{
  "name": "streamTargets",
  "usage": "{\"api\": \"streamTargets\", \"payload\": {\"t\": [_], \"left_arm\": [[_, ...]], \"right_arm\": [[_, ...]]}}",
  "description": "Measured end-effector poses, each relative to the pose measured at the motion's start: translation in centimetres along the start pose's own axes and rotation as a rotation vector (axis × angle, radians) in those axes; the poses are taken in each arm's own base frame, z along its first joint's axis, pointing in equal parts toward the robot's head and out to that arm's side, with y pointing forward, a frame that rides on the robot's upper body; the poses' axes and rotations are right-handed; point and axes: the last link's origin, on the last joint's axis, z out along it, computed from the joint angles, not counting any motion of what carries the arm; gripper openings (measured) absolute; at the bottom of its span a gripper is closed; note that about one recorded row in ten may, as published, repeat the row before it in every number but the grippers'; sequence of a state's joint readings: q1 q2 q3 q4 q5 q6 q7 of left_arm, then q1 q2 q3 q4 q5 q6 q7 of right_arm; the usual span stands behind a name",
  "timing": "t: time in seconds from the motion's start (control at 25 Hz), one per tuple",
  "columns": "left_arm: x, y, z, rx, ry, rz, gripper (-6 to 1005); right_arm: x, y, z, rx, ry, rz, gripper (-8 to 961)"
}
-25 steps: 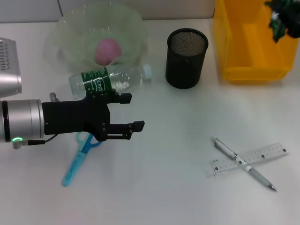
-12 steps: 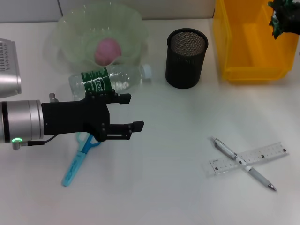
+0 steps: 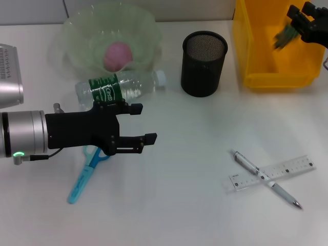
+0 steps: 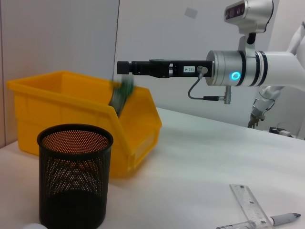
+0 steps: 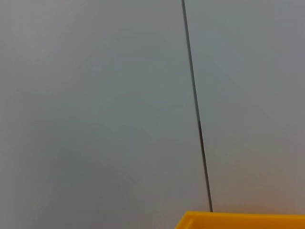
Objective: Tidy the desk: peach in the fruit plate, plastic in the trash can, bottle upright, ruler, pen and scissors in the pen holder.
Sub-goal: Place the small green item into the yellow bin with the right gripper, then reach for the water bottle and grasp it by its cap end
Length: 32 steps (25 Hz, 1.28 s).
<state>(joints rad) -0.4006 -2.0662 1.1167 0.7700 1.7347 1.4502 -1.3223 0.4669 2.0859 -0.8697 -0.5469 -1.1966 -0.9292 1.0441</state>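
Our right end effector [image 3: 303, 14] hangs open over the yellow trash can [image 3: 256, 51] at the worktop [image 3: 195, 205] far edge, one plastic scrap [image 3: 283, 36] blurred below it. Our left end effector [image 3: 143, 123] gapes by one lying bottle [image 3: 120, 88]. Open room centre; one pen [image 3: 266, 179] crosses one ruler [image 3: 271, 173].

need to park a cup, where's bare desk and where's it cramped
Bare patch: between the left pincer, pen holder and crossed pen and ruler. Crowded: bottle, fruit plate and scissors around that pincer.
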Motion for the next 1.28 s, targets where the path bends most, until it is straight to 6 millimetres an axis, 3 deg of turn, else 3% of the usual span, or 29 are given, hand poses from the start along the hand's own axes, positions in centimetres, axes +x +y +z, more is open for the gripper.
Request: {"api": "streamTargets", "payload": {"t": [0.12, 0.28, 0.64, 1.0, 1.28], "left_arm": [[0.0, 0.0, 0.0, 0.001, 0.000, 0.000, 812], [0.1, -0.1, 0.0, 0.001, 0.000, 0.002, 812], [0.0, 0.0, -0.1, 0.005, 0.002, -0.002, 813], [0.4, -0.6, -1.8, 0.081, 0.111, -0.048, 812], [0.8, -0.8, -2.0, 0.102, 0.147, -0.015, 813]], "right_arm": [[0.1, 0.0, 0.0, -0.001, 0.000, 0.002, 321], [0.2, 0.0, -0.1, 0.000, 0.002, 0.005, 544], [0.5, 1.2, -1.9, -0.094, -0.048, 0.028, 567], [3.2, 4.3, -9.1, -0.288, -0.156, 0.128, 574], [5.4, 7.5, -11.0, -0.392, -0.184, 0.088, 574]]}}
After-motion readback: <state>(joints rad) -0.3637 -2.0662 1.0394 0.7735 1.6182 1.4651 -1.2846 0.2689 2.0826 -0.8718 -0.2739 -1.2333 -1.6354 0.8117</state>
